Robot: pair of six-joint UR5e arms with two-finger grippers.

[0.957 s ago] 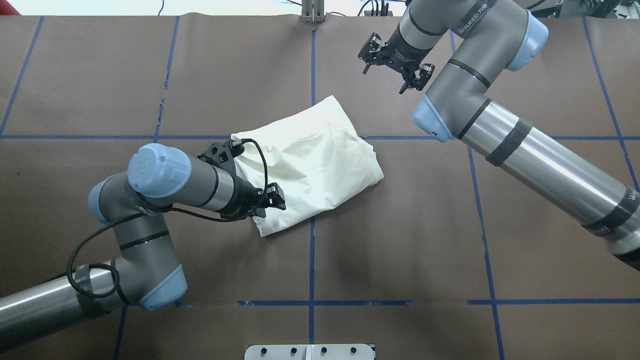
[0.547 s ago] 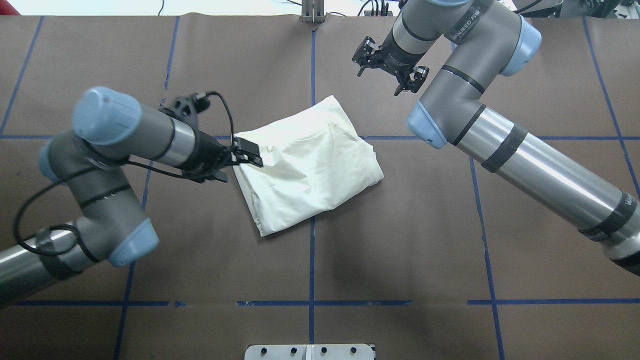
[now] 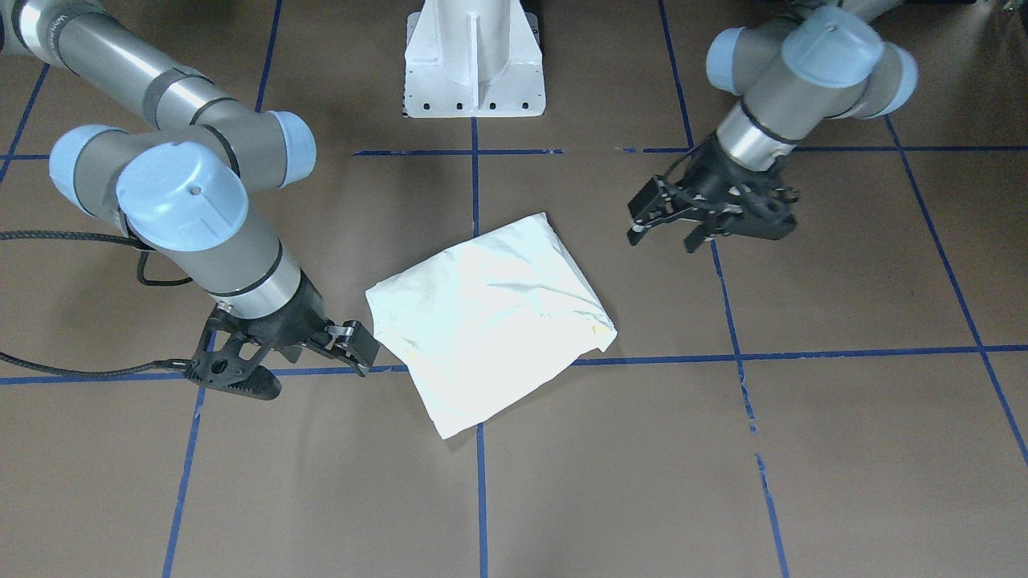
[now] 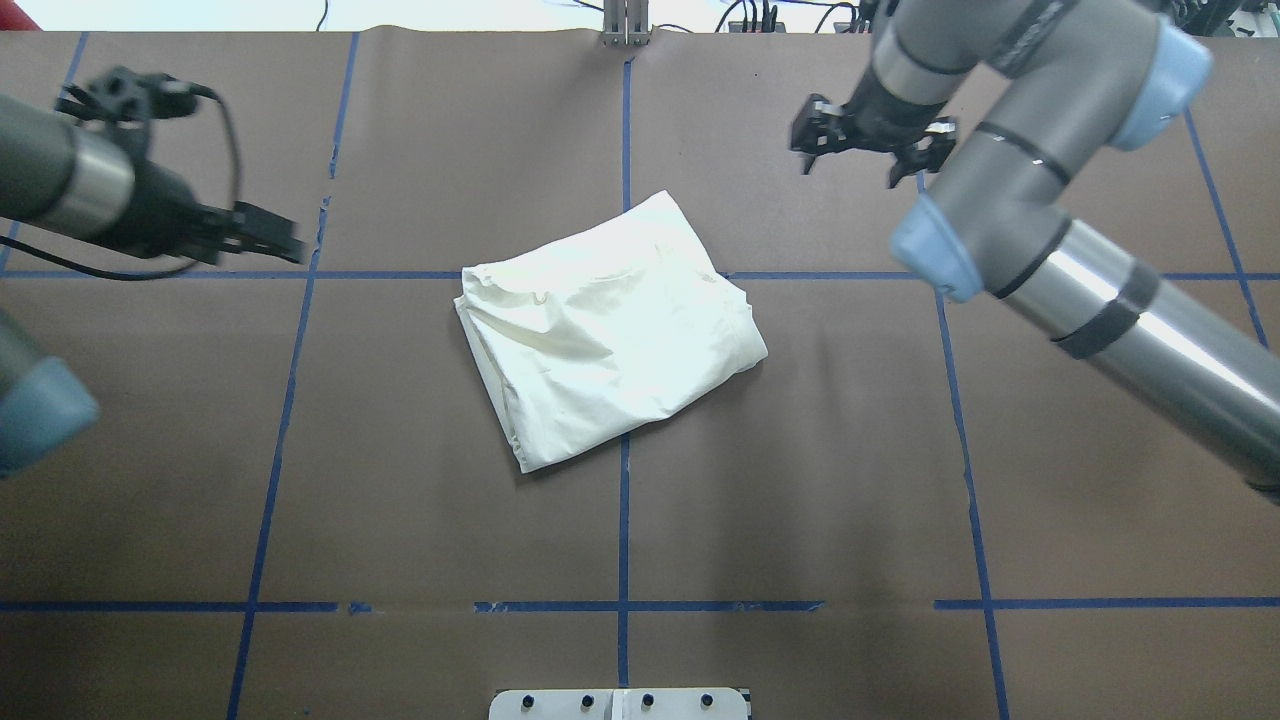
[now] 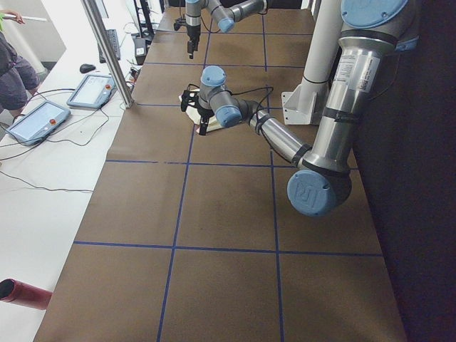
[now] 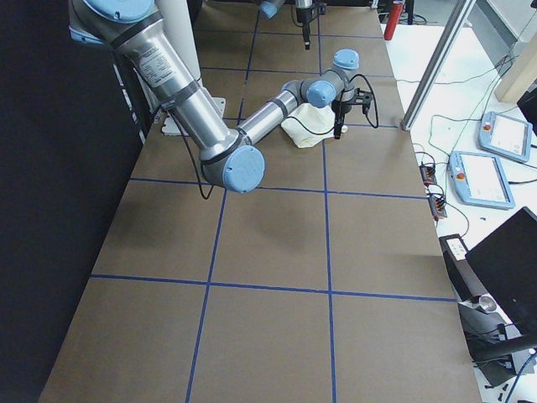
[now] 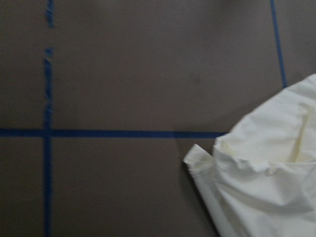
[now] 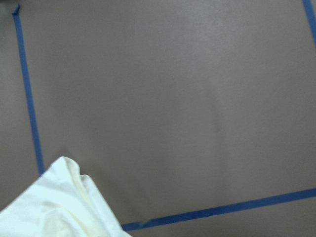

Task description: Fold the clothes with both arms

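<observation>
The cream shirt lies folded into a compact, tilted rectangle at the table's middle, plain side up, with no print showing; it also shows in the front view. My left gripper is open and empty, well to the left of the shirt and clear of it; in the front view it is on the right. My right gripper is open and empty, beyond the shirt's far right; in the front view it is by the shirt's left corner. A shirt corner shows in the left wrist view and in the right wrist view.
Brown paper with blue tape lines covers the table. The white pedestal base stands at the robot's side. Operator tablets and cables lie on a white bench beyond the table's far edge.
My left gripper has pulled back from the shirt's left edge, moving far to the left. My right gripper has shifted to the right. The shirt lies where it was.
</observation>
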